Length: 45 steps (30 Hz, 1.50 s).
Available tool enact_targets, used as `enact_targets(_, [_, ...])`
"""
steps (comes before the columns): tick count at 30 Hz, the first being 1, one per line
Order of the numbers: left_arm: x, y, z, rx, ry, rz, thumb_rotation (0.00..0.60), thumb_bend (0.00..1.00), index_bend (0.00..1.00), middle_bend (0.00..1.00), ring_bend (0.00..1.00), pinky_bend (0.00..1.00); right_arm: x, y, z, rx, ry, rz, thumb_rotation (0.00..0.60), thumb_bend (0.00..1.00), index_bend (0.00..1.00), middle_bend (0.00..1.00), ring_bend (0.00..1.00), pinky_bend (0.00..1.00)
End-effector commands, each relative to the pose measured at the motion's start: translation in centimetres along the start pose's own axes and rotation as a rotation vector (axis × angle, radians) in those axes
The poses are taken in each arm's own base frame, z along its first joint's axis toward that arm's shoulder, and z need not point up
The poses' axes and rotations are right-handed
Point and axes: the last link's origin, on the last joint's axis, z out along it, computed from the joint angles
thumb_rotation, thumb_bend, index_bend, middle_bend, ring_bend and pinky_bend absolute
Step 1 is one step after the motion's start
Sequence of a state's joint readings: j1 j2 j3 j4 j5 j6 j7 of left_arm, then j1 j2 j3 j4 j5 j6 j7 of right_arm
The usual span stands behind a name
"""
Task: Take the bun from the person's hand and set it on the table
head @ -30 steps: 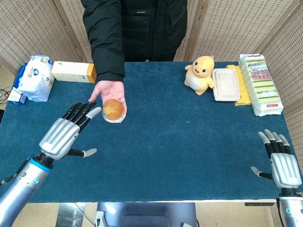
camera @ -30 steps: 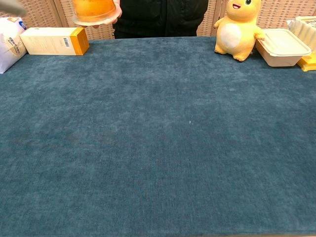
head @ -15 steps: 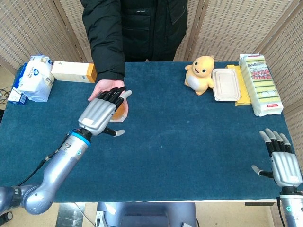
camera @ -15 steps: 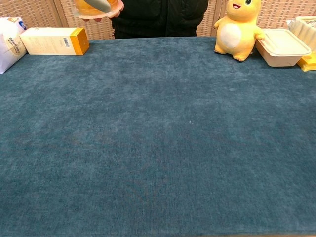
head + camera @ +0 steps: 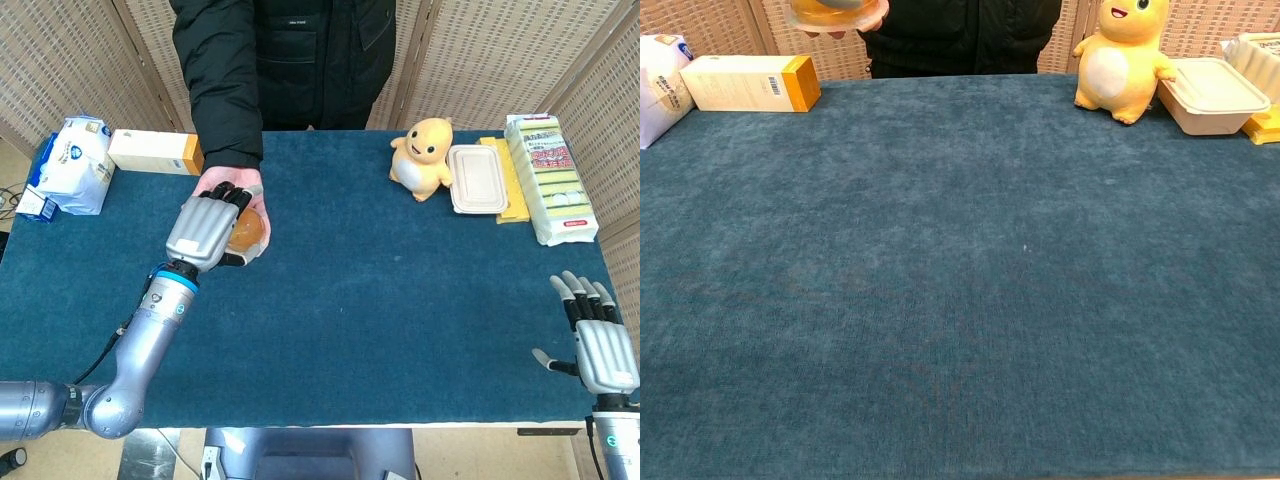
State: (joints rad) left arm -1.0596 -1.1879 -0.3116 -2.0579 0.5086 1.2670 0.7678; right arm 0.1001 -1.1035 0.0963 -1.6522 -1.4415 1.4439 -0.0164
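The golden bun [image 5: 249,233], in a clear wrapper, lies in the person's upturned palm [image 5: 226,185] above the table's far left part. My left hand [image 5: 205,230] covers it from the near side, fingers curled over the top and thumb under its near edge, gripping it. The chest view catches only the underside of the bun [image 5: 833,10] at the top edge, with the person's fingers beneath. My right hand [image 5: 598,343] rests at the table's near right corner, fingers spread and holding nothing.
A yellow plush toy [image 5: 422,157], a lidded beige box [image 5: 476,178] and a long yellow-green package [image 5: 550,178] stand at the far right. A white-and-orange carton [image 5: 155,152] and a white bag [image 5: 72,165] sit at the far left. The blue tablecloth [image 5: 400,300] covers the table.
My left hand reached from the near left up to the person's palm and closed its fingers over the bun. The right hand stayed put.
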Motion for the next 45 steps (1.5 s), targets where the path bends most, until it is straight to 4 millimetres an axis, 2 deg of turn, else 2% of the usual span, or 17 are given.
enact_targets(1, [-0.2, 0.1, 0.2, 0.013, 0.025, 0.015, 0.600, 0.24, 0.38, 0.44, 0.33, 0.43, 0.0, 0.0, 0.0, -0.001, 0.001, 0.001, 0.600, 0.13, 0.04, 0.04, 0.00, 0.00])
enact_targets(4, [-0.1, 0.0, 0.2, 0.029, 0.048, 0.026, 0.600, 0.25, 0.48, 0.53, 0.40, 0.48, -0.1, 0.1, 0.1, -0.004, -0.003, 0.000, 0.600, 0.13, 0.05, 0.04, 0.00, 0.00])
enact_targets(7, [-0.1, 0.0, 0.1, 0.035, 0.059, 0.030, 0.600, 0.25, 0.51, 0.56, 0.42, 0.51, -0.1, 0.1, 0.1, -0.004, -0.002, 0.001, 0.600, 0.13, 0.05, 0.04, 0.00, 0.00])
enact_targets(15, [1.0, 0.6, -0.6, 0.000, 0.111, 0.000, 0.600, 0.25, 0.54, 0.57, 0.44, 0.52, 0.1, 0.3, 0.1, -0.011, 0.004, 0.005, 0.600, 0.13, 0.05, 0.04, 0.00, 0.00])
enact_targets(18, [1.9, 1.0, -1.3, -0.027, 0.133, -0.022, 0.600, 0.25, 0.54, 0.58, 0.44, 0.52, 0.1, 0.4, 0.1, -0.013, 0.004, 0.005, 0.600, 0.13, 0.04, 0.04, 0.00, 0.00])
enact_targets(21, [3.4, 1.0, -2.9, -0.068, 0.162, -0.061, 0.600, 0.25, 0.54, 0.58, 0.44, 0.52, 0.0, 0.3, 0.2, -0.013, 0.002, 0.005, 0.600, 0.13, 0.05, 0.04, 0.00, 0.00])
enact_targets(26, [4.6, -0.6, -5.1, -0.076, 0.183, -0.047, 0.600, 0.25, 0.54, 0.58, 0.45, 0.52, -0.1, 0.1, 0.1, -0.011, -0.002, 0.000, 0.600, 0.13, 0.04, 0.04, 0.00, 0.00])
enact_targets(30, [4.3, -2.9, -6.8, -0.061, 0.157, 0.004, 0.600, 0.25, 0.54, 0.58, 0.44, 0.52, -0.2, 0.0, 0.1, -0.009, -0.005, -0.004, 0.600, 0.13, 0.04, 0.04, 0.00, 0.00])
enact_targets(36, [0.1, -7.2, -8.4, -0.031, 0.051, 0.052, 0.600, 0.25, 0.54, 0.58, 0.45, 0.52, -0.4, -0.2, 0.0, -0.006, -0.009, -0.009, 0.600, 0.13, 0.05, 0.04, 0.00, 0.00])
enact_targets(41, [-5.1, -11.1, -8.4, 0.001, -0.043, 0.075, 0.600, 0.25, 0.54, 0.58, 0.45, 0.52, -0.5, -0.3, 0.1, -0.006, -0.015, -0.015, 0.600, 0.13, 0.05, 0.04, 0.00, 0.00])
enact_targets(45, [-9.3, -13.2, -7.8, 0.043, -0.132, 0.073, 0.600, 0.25, 0.54, 0.58, 0.45, 0.52, -0.8, -0.3, 0.2, -0.006, -0.022, -0.022, 0.600, 0.13, 0.04, 0.04, 0.00, 0.00])
